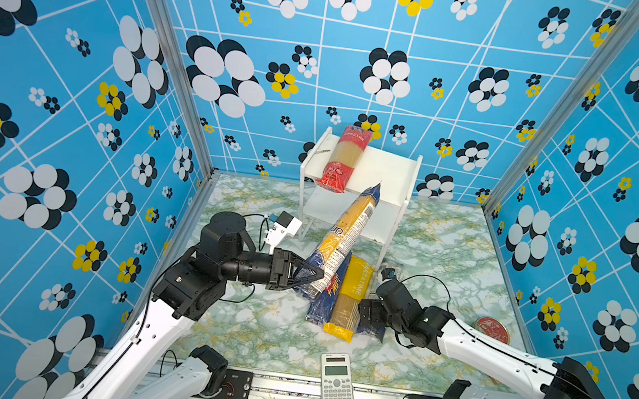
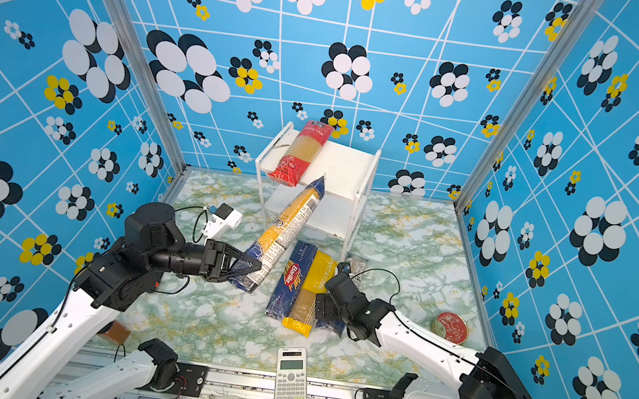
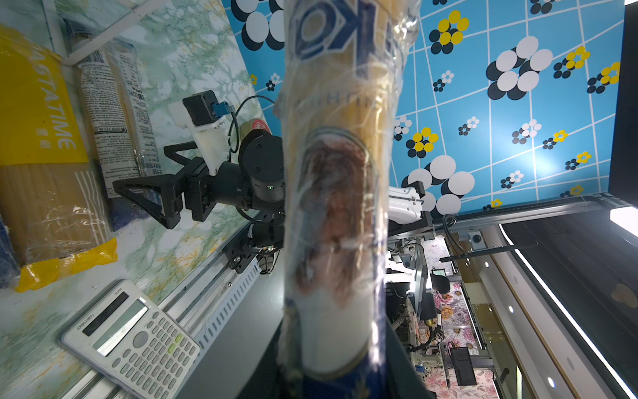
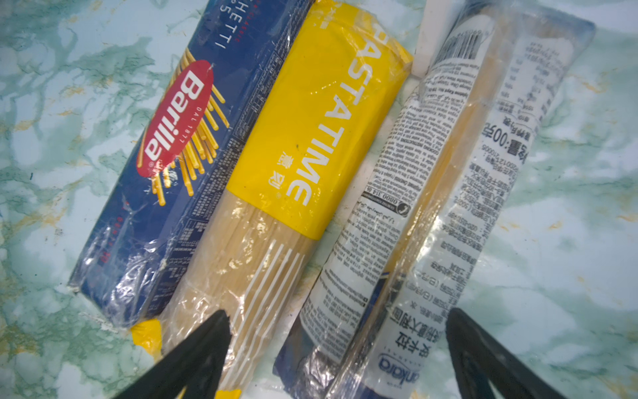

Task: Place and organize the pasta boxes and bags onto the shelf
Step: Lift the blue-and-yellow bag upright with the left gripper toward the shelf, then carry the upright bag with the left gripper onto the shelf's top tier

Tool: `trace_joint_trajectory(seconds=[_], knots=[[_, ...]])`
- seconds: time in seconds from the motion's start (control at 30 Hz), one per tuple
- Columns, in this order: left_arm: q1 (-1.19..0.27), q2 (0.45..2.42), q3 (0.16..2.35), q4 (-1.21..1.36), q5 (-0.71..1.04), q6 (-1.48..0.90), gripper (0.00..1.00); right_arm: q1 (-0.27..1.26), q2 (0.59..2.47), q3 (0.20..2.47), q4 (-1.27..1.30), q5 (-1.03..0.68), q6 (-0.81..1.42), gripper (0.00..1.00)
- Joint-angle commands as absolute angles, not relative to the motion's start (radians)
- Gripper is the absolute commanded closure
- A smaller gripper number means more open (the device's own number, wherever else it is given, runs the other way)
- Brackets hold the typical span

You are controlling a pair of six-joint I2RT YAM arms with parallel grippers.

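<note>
Navy-ended clear bag (image 1: 347, 233), we note, is pinched near its low end by the left fingers (image 1: 310, 270), tilted tip-up toward the shelf (image 1: 393, 168) top board where the red-ended bag (image 1: 342, 157) lies, while the right fingers (image 4: 200, 349) gape wide over the second navy-ended bag (image 4: 431, 193), beside the yellow bag (image 1: 351, 297) and Barilla box (image 2: 291, 276) on the worktop (image 1: 251, 325).

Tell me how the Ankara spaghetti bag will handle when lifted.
Likely stiff lengthwise: the Ankara bag is packed with straight spaghetti. Its glossy, wrinkled film may slip in the left gripper. Rounded, so it might roll if nudged.
</note>
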State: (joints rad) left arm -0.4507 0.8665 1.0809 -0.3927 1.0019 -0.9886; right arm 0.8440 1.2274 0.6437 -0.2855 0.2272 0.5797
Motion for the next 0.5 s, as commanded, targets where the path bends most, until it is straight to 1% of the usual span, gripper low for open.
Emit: trace_joint_trajectory(seconds=[0.0,0.2,0.47], knots=[[-0.444,0.865,1.18,-0.164,1.078,-0.977,0.96,0.851,1.214,0.624,-0.311,0.246,0.571,0.01],[-0.443,0.909,1.244,-0.142,1.087,-0.973,0.96,0.849,1.215,0.623,-0.31,0.248,0.571,0.01],[-0.443,1.001,1.324,-0.052,1.092,-1.013,0.98,0.851,1.215,0.621,-0.311,0.247,0.568,0.01]])
